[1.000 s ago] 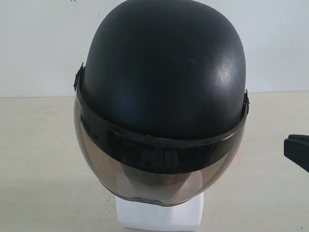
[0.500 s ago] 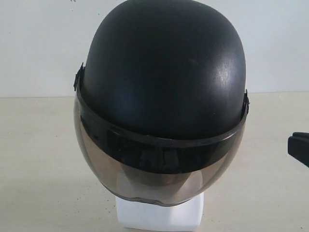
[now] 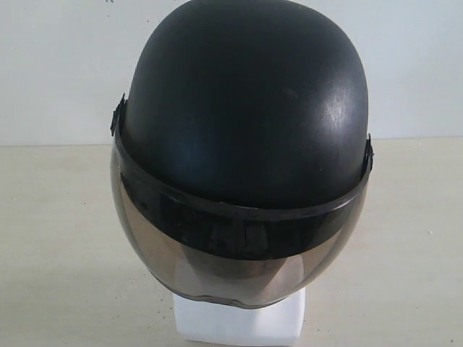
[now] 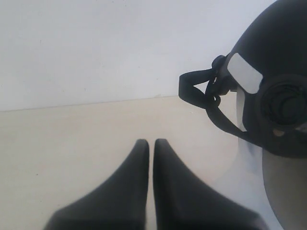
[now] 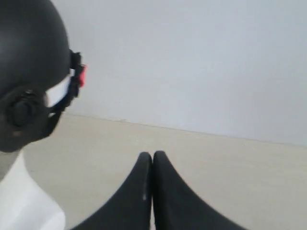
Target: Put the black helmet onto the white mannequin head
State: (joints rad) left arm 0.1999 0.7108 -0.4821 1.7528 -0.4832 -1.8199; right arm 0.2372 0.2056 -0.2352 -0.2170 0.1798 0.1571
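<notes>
The black helmet (image 3: pixel 246 108) sits on the white mannequin head, its smoke visor (image 3: pixel 231 253) hanging down over the face. Only the head's blocky white neck base (image 3: pixel 239 322) shows below the visor. Neither gripper appears in the exterior view. My left gripper (image 4: pixel 151 143) is shut and empty above the table, apart from the helmet (image 4: pixel 278 72) and its dangling strap (image 4: pixel 194 88). My right gripper (image 5: pixel 152 155) is shut and empty too, away from the helmet's other side (image 5: pixel 29 57) and the white neck (image 5: pixel 24 201).
The beige table (image 3: pixel 58 238) spreads to both sides of the head, with a plain white wall (image 3: pixel 58 65) behind it. A small red buckle (image 5: pixel 82 75) shows at the helmet's strap in the right wrist view.
The right gripper, seen at the right edge of the exterior view earlier, has drawn back out of that view. The helmet and head have stayed still.
</notes>
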